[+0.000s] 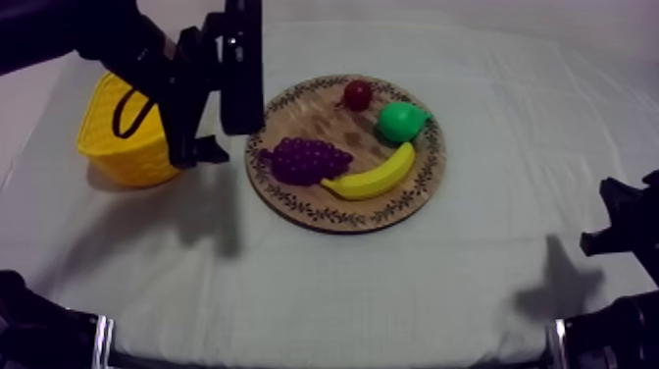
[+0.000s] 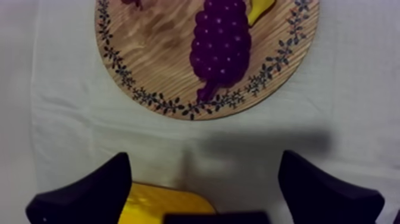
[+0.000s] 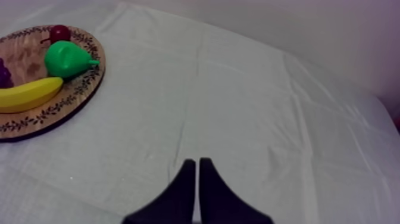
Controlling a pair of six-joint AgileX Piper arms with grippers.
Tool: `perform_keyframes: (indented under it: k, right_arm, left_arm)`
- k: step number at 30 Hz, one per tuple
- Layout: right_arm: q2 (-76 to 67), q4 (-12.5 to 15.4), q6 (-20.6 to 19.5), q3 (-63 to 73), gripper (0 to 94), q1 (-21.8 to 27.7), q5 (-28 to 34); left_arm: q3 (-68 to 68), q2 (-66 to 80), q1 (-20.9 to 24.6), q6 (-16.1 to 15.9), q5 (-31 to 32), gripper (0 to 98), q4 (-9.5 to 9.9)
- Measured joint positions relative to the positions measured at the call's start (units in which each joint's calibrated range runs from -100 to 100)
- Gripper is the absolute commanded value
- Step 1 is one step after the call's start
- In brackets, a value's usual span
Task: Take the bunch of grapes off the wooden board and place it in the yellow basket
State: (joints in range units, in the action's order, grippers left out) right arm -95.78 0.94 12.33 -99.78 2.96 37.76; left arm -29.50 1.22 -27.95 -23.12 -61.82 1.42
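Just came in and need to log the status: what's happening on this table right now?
The left gripper, open, hovers over the cloth between the yellow basket and the wooden board, pointing toward the bunch of grapes. The grapes lie on the board with the banana, pear and small red fruit, not yet picked up. The right gripper is shut on nothing, over bare cloth away from the board.

This looks like a robot lab or test bench. The table (image 1: 490,280) is draped in a plain grey-white cloth (image 1: 294,285), with a black left arm (image 1: 137,54) and right arm (image 1: 628,231) at its sides and a bare pale wall (image 3: 333,30) behind. The only food is toy fruit: a banana (image 1: 373,178), pear (image 1: 400,122), bunch of grapes (image 1: 306,160) and small red fruit (image 1: 358,94), staged on a round wooden board (image 1: 314,120) beside a yellow basket (image 1: 123,149)
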Motion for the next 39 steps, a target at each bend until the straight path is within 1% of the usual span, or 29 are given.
perform_keyframes:
  k: [3, 7, 11, 19, 27, 39]
  right_arm:
    - [0.0, 0.0, 0.0, 0.0, 0.3, 0.0, 0.0]
    - [0.0, 0.0, 0.0, 0.0, 0.3, 0.0, 0.0]
    - [0.0, 0.0, 0.0, 0.0, 0.3, 0.0, 0.0]
    - [0.0, 0.0, 0.0, 0.0, 0.3, 0.0, 0.0]
    - [0.0, 0.0, 0.0, 0.0, 0.3, 0.0, 0.0]
    - [0.0, 0.0, 0.0, 0.0, 0.3, 0.0, 0.0]
  left_arm:
    - [-0.3, -0.2, 0.0, 0.7, 0.4, 96.2, 0.35]
    - [0.1, -1.0, 0.2, 0.8, 1.0, 96.3, 0.28]
    - [1.4, -3.0, -0.6, 1.0, 1.5, 96.4, 0.36]
    - [3.4, -9.6, -2.4, 1.9, 4.6, 96.4, 0.49]
    - [5.7, -17.4, -3.6, 2.8, 8.8, 96.3, 0.01]
    - [11.4, -26.9, -4.4, 3.1, 9.3, 96.3, -0.22]
